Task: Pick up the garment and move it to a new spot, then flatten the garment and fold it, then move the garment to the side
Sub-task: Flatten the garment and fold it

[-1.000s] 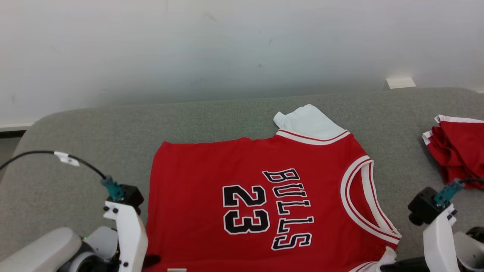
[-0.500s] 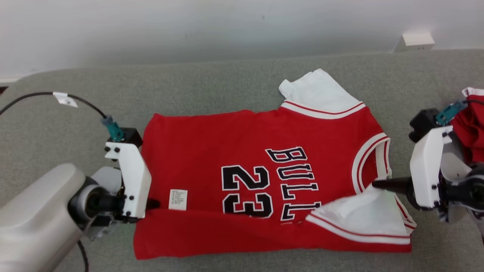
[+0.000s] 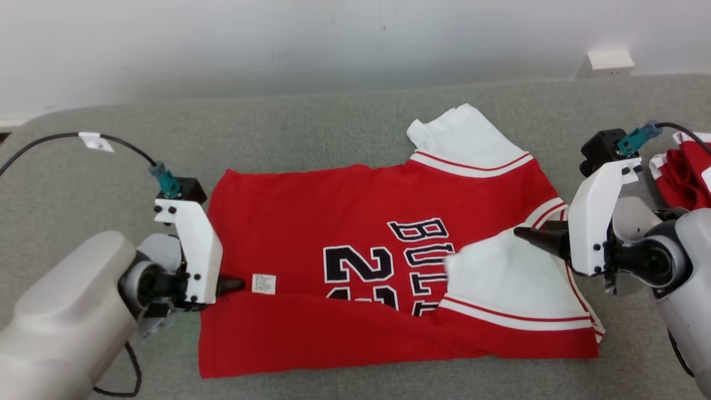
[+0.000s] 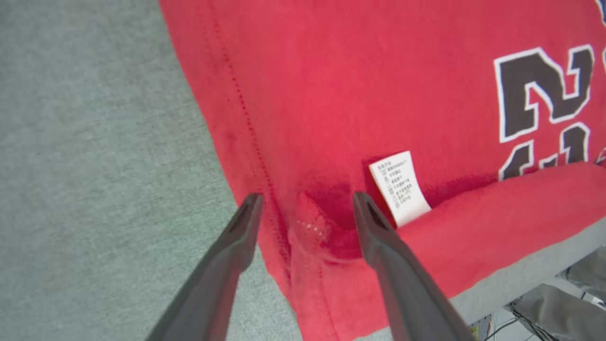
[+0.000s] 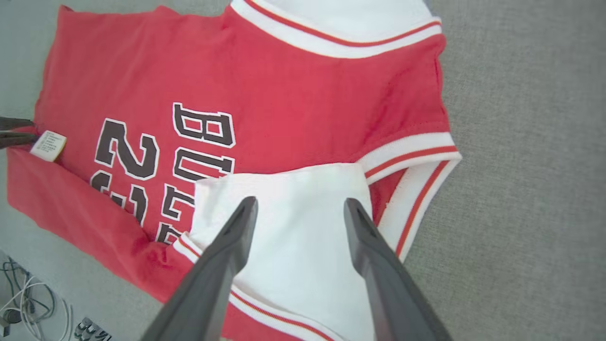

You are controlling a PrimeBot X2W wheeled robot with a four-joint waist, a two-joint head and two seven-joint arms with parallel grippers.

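Observation:
The garment is a red jersey with black lettering and white sleeves, lying on a grey padded surface. Its near edge is folded over onto itself, so a red band and a white sleeve cover part of the lettering. My left gripper is at the jersey's left hem beside a small white label. In the left wrist view the left gripper is open, straddling the folded hem of the garment. My right gripper hovers over the folded sleeve. In the right wrist view the right gripper is open above the garment, holding nothing.
A second bunched red garment lies at the right edge, behind my right wrist. A white outlet box sits on the wall at the back right. Cables lie on the floor beyond the surface's near edge.
The head camera tilted down. Both grippers carried the near edge up over the jersey, then opened and let go. The white sleeve now covers more of the lettering.

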